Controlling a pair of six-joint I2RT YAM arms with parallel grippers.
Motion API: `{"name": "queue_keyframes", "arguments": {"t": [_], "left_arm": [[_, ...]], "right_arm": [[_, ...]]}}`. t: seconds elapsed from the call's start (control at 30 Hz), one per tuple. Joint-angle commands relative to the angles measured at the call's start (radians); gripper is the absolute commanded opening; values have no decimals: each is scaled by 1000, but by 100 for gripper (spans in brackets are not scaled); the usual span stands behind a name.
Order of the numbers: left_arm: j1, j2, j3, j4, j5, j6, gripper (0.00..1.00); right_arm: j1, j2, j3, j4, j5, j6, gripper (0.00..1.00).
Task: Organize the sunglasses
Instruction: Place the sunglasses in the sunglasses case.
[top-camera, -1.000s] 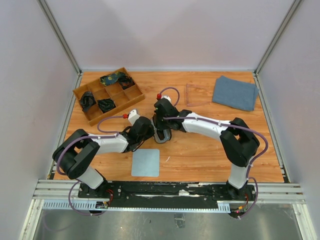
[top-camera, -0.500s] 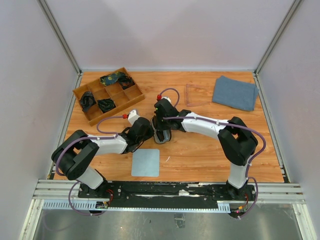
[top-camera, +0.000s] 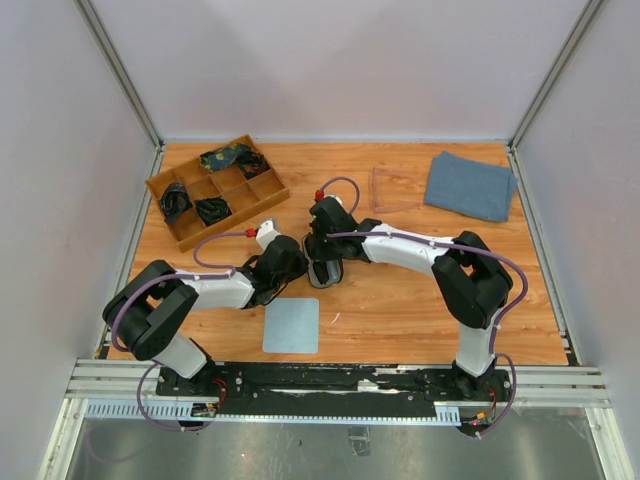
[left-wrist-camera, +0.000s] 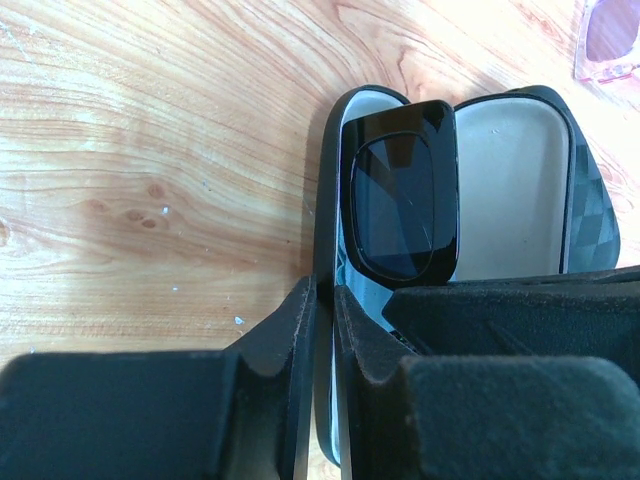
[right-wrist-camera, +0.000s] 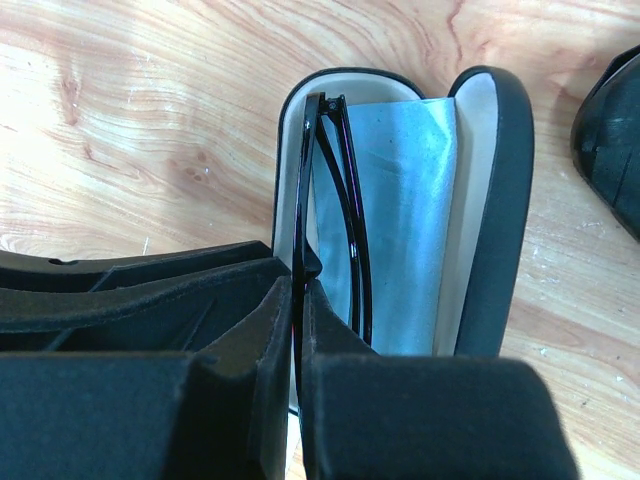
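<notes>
White arms (top-camera: 400, 250) bend inward, meeting low; left gripper (left-wrist-camera: 322, 290) pinches case (left-wrist-camera: 505, 190) rim, right gripper (right-wrist-camera: 298, 280) clamps sunglasses (left-wrist-camera: 400, 200); wooden table (top-camera: 400, 310), grey walls (top-camera: 330, 60).

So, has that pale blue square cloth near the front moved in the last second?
No. The cloth lies the same way, equally far from the wooden tray.

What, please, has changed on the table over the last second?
The right arm's elbow drifted slightly left. Nothing was grabbed or released: right fingers stay shut on the black sunglasses, left fingers on the open case. Square cloth and wooden tray unmoved.
</notes>
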Motion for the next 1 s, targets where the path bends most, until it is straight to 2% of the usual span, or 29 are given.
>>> {"name": "queue_keyframes", "arguments": {"t": [0.0, 0.47, 0.7, 0.97], "left_arm": [[-11, -27, -13, 44, 0, 12, 16], [-11, -27, -16, 55, 5, 18, 16], [-11, -25, -17, 61, 10, 15, 16], [-11, -27, -20, 62, 8, 14, 16]], "right_arm": [[-19, 12, 40, 7, -9, 25, 1], [-28, 30, 59, 9, -35, 26, 1], [-31, 38, 61, 4, -54, 27, 10], [-32, 39, 55, 4, -58, 30, 10]]}}
